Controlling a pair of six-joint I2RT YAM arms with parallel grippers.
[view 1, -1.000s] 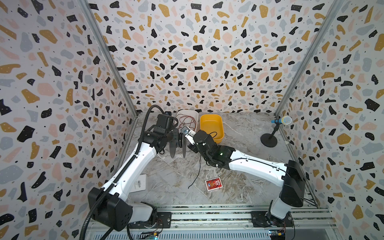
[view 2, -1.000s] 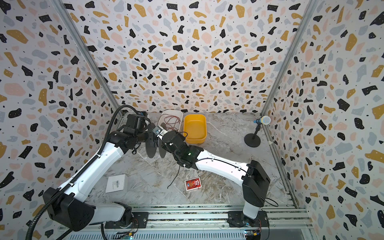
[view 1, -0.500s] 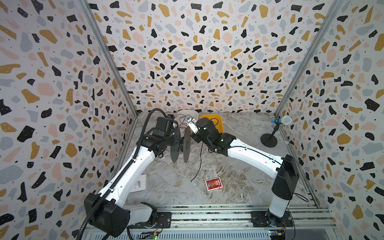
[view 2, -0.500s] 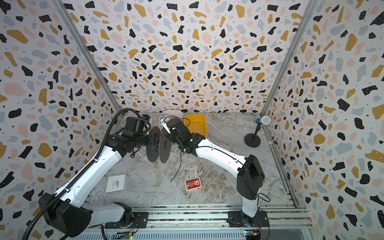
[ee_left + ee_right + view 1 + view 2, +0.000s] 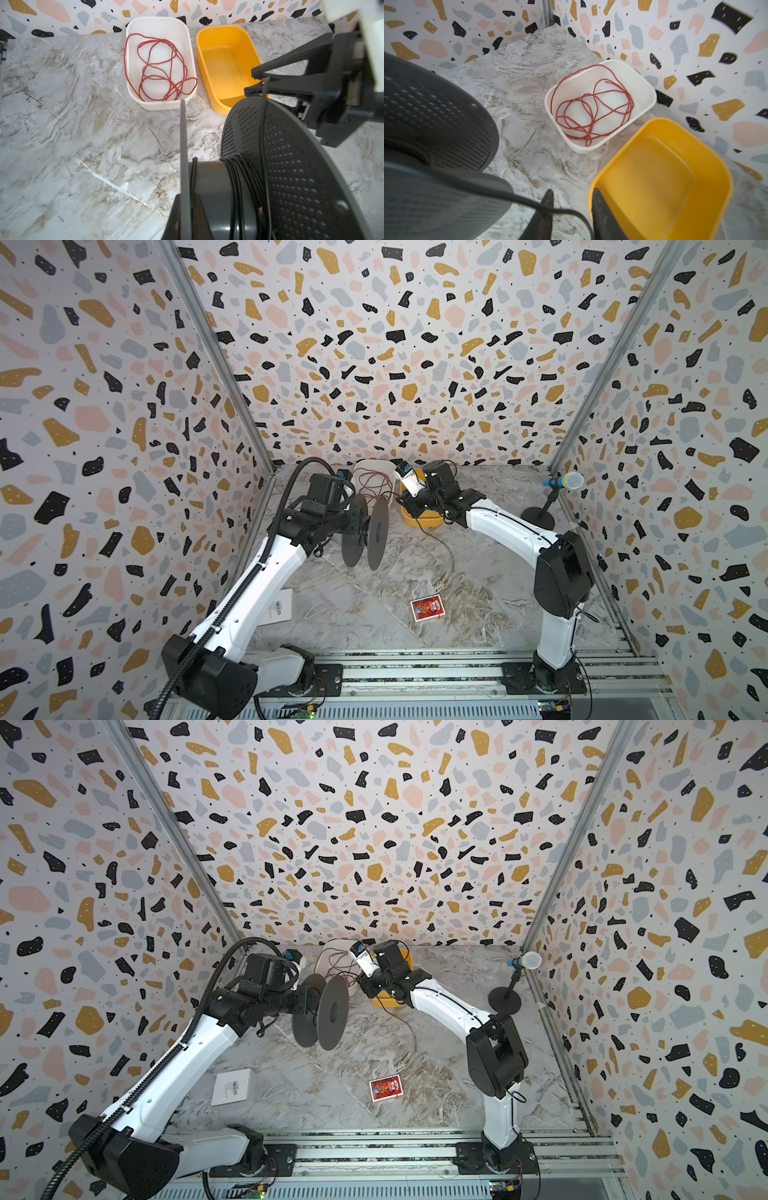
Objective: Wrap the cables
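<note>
Black cable point(image 5: 262, 128) is partly wound: several turns sit on the hub of a dark grey spool point(image 5: 376, 526), and one strand climbs the perforated flange to the right gripper point(image 5: 572, 197). In both top views the slack drops from there to the table point(image 5: 353, 614) in front of the yellow tub point(image 5: 226, 66). The spool hangs in the air with its flanges upright, just left of the yellow tub and a little nearer the front. The left gripper point(image 5: 186, 218) is clamped tight on the spool's near flange. The right gripper hovers over the yellow tub's front left corner. Its fingers point(image 5: 547, 207) stand somewhat apart, leaving a gap far wider than the cable, which crosses one finger and runs loose through the gap, not pinched. Just left of the yellow tub, a white tub point(image 5: 158, 19) holds a loose red wire point(image 5: 172, 52). A red packet point(image 5: 427, 608) lies well in front of the yellow tub, and a microphone point(image 5: 563, 480) on a stand is well to its right.
</note>
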